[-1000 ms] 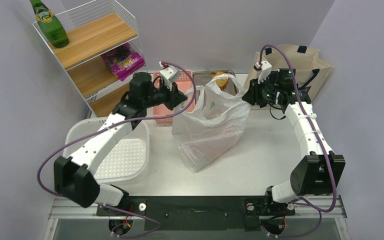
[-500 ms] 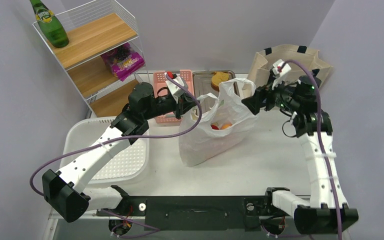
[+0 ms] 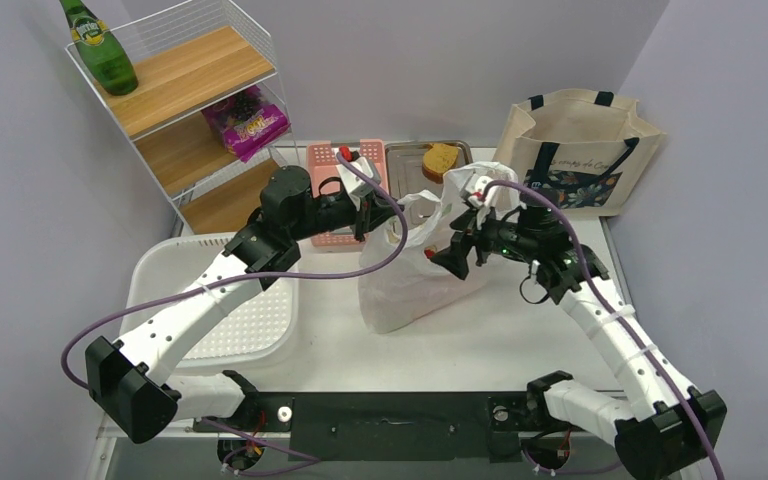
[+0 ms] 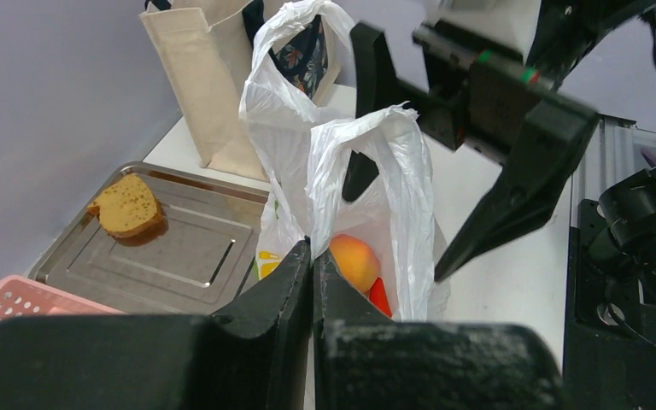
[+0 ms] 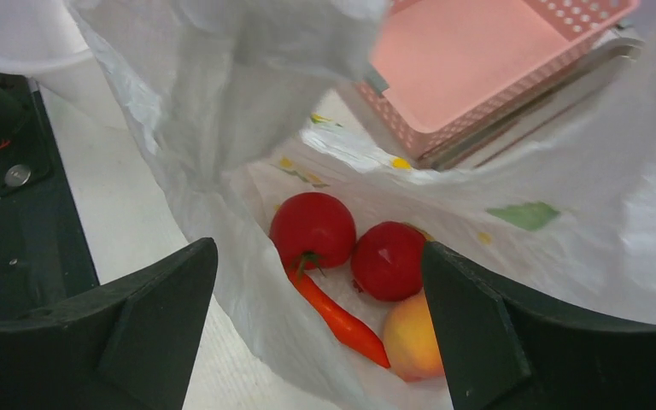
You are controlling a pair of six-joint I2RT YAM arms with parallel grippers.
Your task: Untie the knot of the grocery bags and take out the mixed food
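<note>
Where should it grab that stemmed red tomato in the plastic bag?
Probably across its round middle, from above through the open mouth of the plastic bag. The tomato lies uncovered, and a second red fruit sits close beside it, so that side leaves little room.

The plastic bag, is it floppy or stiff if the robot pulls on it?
Probably floppy: the plastic bag is thin and crinkled, and its handles bend over. It likely sags if the left gripper, pinched shut on its edge, lets go. The round red fruit inside would probably roll around when it's tugged.
</note>
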